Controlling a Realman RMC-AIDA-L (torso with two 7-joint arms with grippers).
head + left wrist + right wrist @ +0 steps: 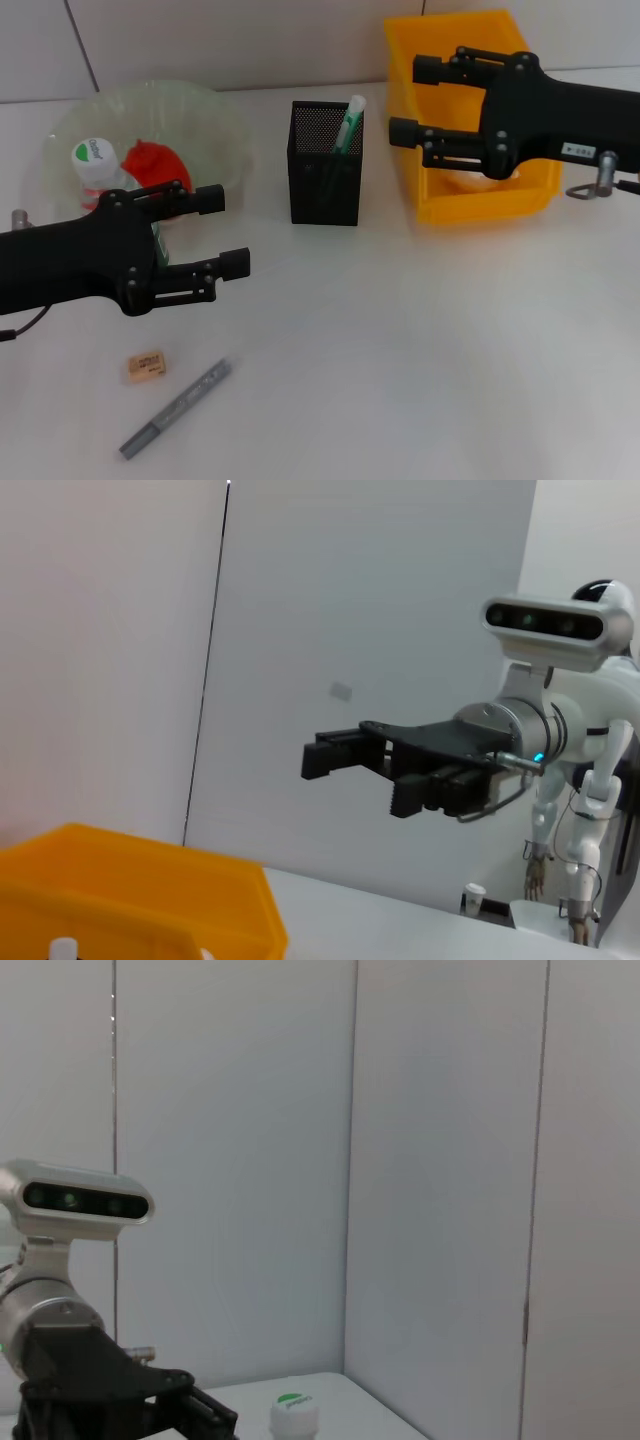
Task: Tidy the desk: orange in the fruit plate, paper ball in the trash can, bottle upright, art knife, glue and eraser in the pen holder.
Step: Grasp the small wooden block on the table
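The orange (152, 165) lies in the clear glass fruit plate (215, 115) at the back left. A bottle (92, 165) with a white cap and green label stands upright at the plate, partly behind my left arm. The black mesh pen holder (325, 175) holds a green-and-white glue stick (350, 122). The eraser (146, 365) and the grey art knife (176, 408) lie on the desk at the front left. My left gripper (225, 230) is open and empty, above the desk beside the plate. My right gripper (413, 100) is open over the yellow trash can (470, 35). A pale shape inside it is unclear.
The trash can (140, 890) also shows in the left wrist view, with my right gripper (345, 760) beyond it. The bottle cap (293, 1410) shows in the right wrist view next to my left arm (120, 1395). White desk stretches across the front right.
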